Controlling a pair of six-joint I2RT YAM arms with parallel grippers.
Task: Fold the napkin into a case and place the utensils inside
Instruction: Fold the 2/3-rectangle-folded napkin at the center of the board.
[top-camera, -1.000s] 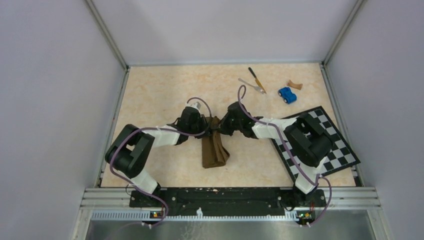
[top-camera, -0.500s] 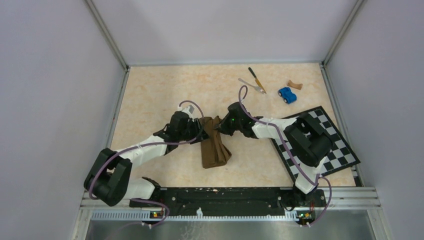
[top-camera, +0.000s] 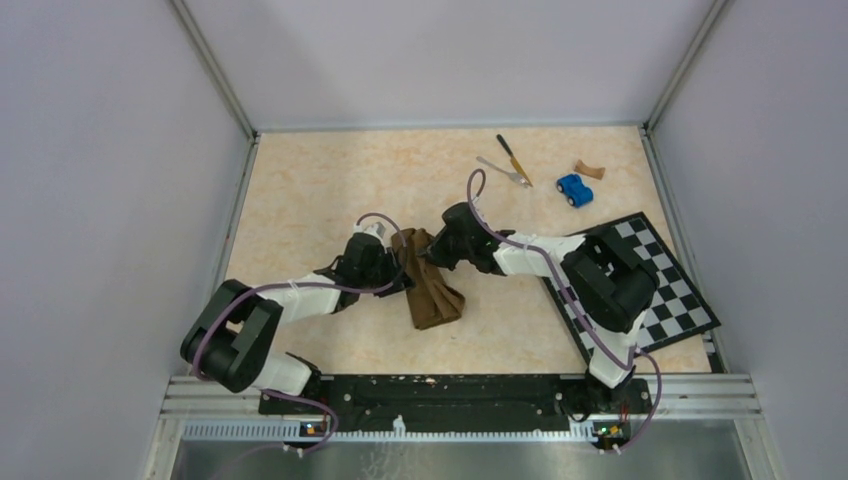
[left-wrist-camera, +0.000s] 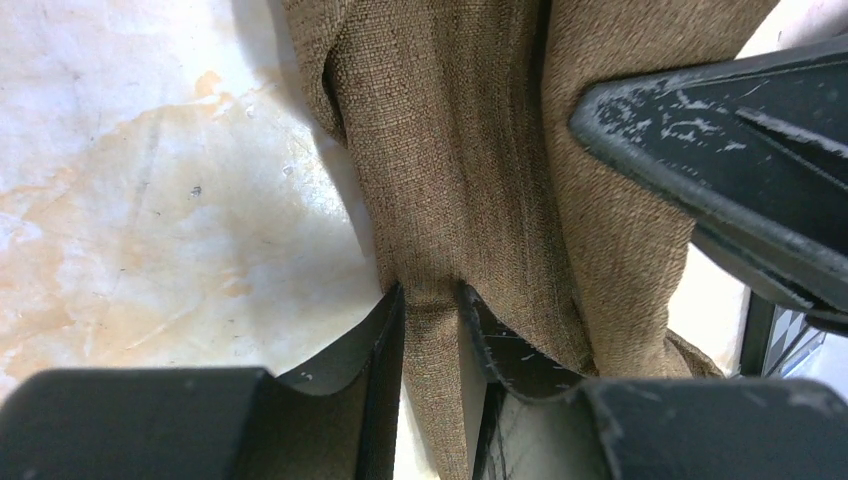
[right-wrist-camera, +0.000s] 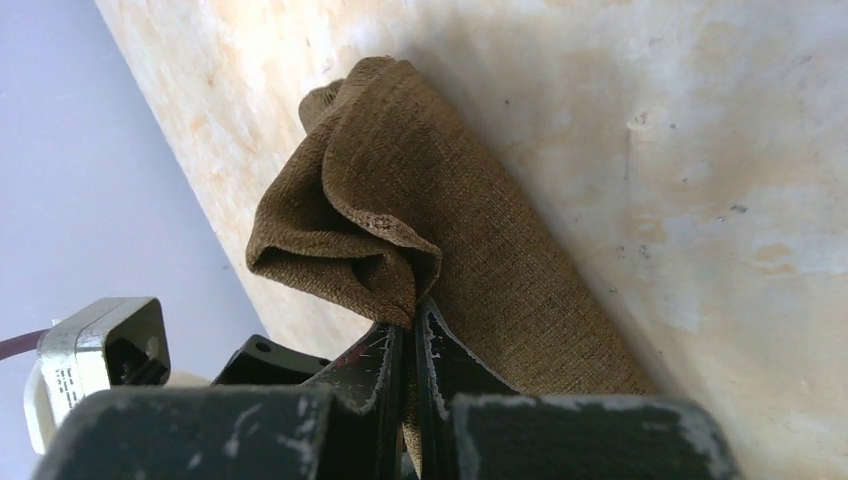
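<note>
Top external view showed the napkin (top-camera: 430, 292) only half-folded mid-frame; left fingers (left-wrist-camera: 383, 335) rested part open on the napkin and right fingers (right-wrist-camera: 380, 362) pinched a fold, knife (top-camera: 512, 158) and fork (top-camera: 503, 171) untouched upper right.

Ctr: I see left gripper (left-wrist-camera: 430, 310) and right gripper (right-wrist-camera: 412, 320) both on napkin (top-camera: 435, 295), arms converging, no pass btwn them. Far-left table (top-camera: 310, 180): open room. Far-right qtr obstructed by knife (top-camera: 512, 158), fork (top-camera: 503, 171), blue car (top-camera: 573, 189). Checkered board (top-camera: 685, 295) fills rt side, partly under rt arm.
</note>
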